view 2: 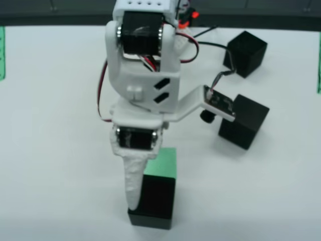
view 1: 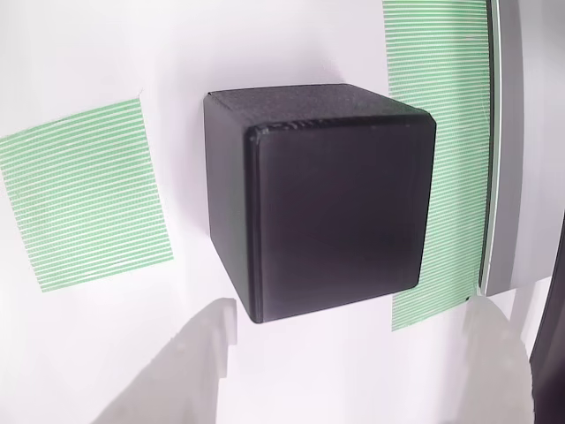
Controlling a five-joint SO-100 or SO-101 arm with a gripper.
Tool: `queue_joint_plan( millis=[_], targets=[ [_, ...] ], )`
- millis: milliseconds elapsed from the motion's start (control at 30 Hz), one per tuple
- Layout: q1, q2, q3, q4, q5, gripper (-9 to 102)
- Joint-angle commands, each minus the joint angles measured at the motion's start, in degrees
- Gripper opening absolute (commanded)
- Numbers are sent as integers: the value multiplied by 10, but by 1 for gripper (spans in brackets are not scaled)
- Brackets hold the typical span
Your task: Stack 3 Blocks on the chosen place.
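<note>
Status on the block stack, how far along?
Done: nothing stacked yet; every block sits alone on the table. In hand: the open jaws hang at one block by a green striped patch; whether it sits on the patch is unclear. Left: a second block and a third block, at the right of the front view, are untouched.

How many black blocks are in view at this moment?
3: one block at the gripper beside a green patch; two blocks farther back right, in the fixed view.

three black blocks [view 2: 153, 201] [view 2: 245, 120] [view 2: 246, 52], perhaps three striped patches [view 1: 84, 194] [view 1: 437, 132] [view 2: 163, 163]
</note>
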Motion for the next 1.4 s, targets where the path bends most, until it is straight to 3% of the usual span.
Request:
queue_joint_plan(
  millis=[0, 800, 1367],
  targets=[
    [1, -8, -45, 11, -7, 32],
    [-25, -123, -158, 70, -29, 31],
    [-8, -79, -90, 93, -53, 21]
  ],
)
